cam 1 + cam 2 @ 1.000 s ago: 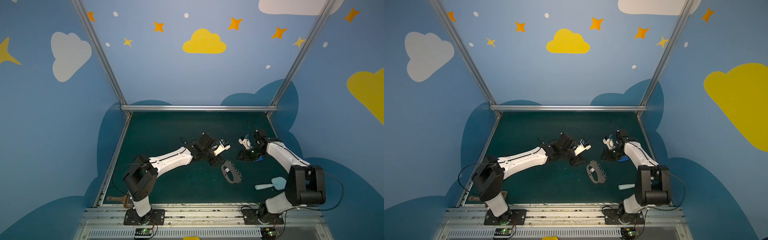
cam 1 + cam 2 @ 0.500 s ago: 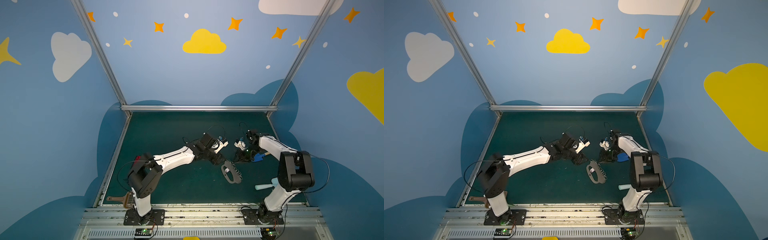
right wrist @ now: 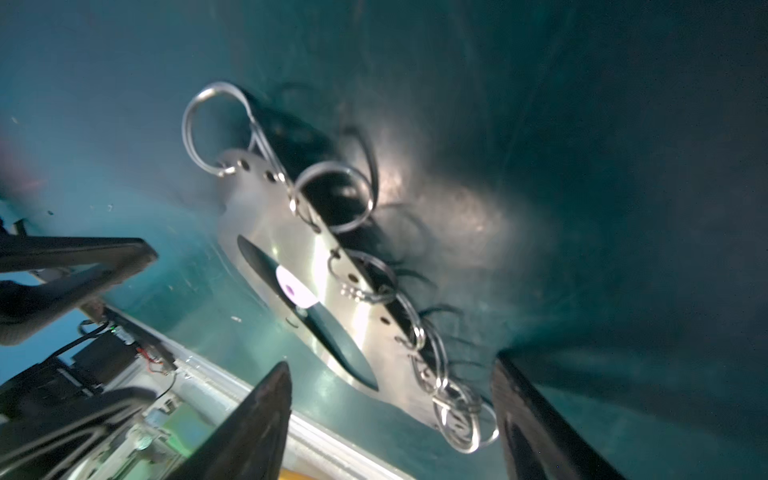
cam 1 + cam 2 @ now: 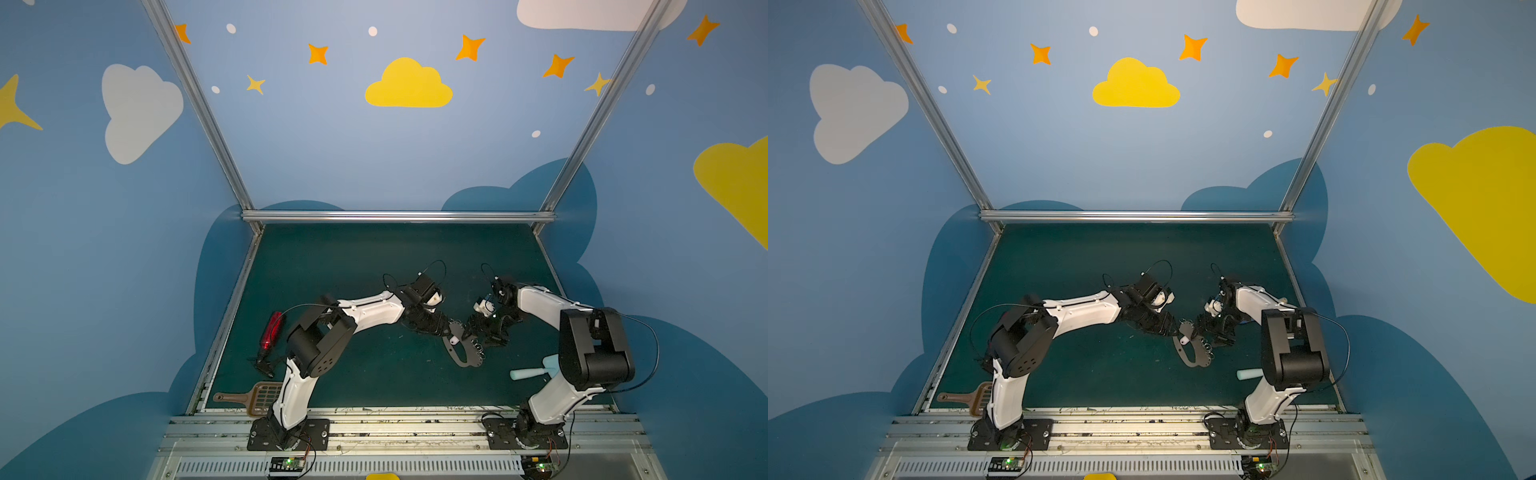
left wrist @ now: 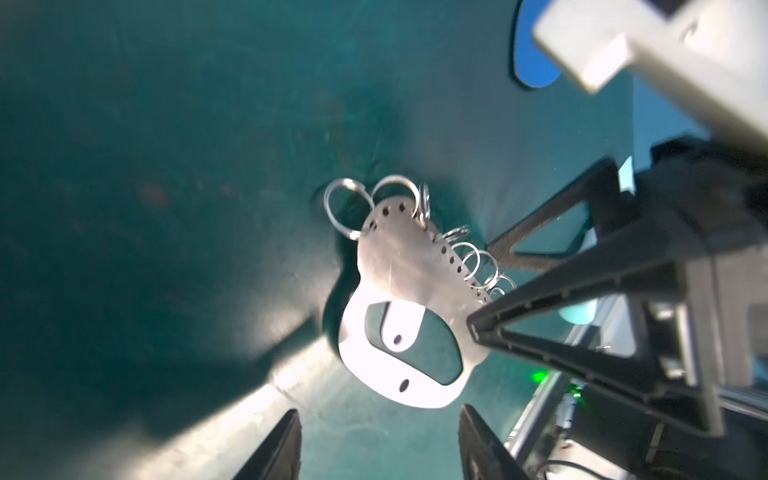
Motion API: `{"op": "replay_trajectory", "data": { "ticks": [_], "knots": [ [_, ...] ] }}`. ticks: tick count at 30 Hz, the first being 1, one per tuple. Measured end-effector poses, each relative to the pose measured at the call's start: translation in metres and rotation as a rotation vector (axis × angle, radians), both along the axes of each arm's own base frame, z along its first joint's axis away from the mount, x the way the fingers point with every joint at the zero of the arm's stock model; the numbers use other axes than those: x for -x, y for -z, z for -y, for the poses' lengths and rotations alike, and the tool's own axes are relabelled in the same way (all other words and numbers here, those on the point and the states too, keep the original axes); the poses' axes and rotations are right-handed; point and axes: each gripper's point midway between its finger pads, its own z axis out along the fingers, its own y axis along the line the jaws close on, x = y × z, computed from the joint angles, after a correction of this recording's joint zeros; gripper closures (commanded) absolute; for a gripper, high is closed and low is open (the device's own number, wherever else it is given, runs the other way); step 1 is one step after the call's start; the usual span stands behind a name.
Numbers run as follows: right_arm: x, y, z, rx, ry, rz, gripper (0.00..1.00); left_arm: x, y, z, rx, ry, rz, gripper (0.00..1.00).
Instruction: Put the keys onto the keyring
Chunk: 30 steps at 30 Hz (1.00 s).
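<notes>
At the far left of the tabletop (image 4: pixel 374 270) a red gadget (image 4: pixel 271 330) lies in full sight in a top view (a second ago the left arm's elbow covered it), and a brown slotted scoop (image 4: pixel 254 397) sits at the front edge, partly behind that arm. The left claw (image 4: pixel 448 328) has come down to the far end of the keyring (image 4: pixel 464 358). From its wrist camera the claw (image 5: pixel 378 409) is released, its fingers (image 5: pixel 282 449) spread with only green mat between them and the grey plate (image 5: pixel 399 266) just beyond their tips. The keyring lies flat in the middle, where it lay a second ago. The key (image 4: pixel 455 340) rests inside the plate's oblong cutout; only its white head (image 5: pixel 401 328) shows, and its metal blade cannot be made out. Split rings (image 3: pixel 332 195) line the plate's curved rim, clear in the right wrist view. The right claw (image 4: pixel 478 337) has closed in from the other side, also released and wider than before, with the rim rings (image 3: pixel 461 419) between its fingers (image 3: pixel 266 415) but not pinched. Farther right, the pale blue spatula (image 4: pixel 530 373) is half hidden by the right arm's elbow, which has swung inward.
</notes>
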Motion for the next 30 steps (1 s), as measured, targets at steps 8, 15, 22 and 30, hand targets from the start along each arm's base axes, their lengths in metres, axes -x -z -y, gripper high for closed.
{"op": "replay_trajectory", "data": {
  "ticks": [8, 15, 22, 30],
  "knots": [
    [0.000, 0.001, -0.008, -0.042, 0.062, -0.005, 0.32, 0.017, 0.016, -0.010, -0.024, -0.043, -0.113, 0.41],
    [0.023, 0.001, -0.034, -0.122, 0.061, 0.015, 0.44, 0.014, 0.018, -0.013, -0.020, -0.073, -0.137, 0.44],
    [0.036, 0.001, -0.043, -0.153, 0.071, 0.029, 0.48, 0.012, 0.021, -0.018, -0.045, -0.073, -0.124, 0.48],
    [0.023, -0.008, -0.022, -0.103, 0.133, 0.098, 0.45, 0.006, 0.017, -0.022, -0.136, -0.022, -0.006, 0.52]
  ]
}}
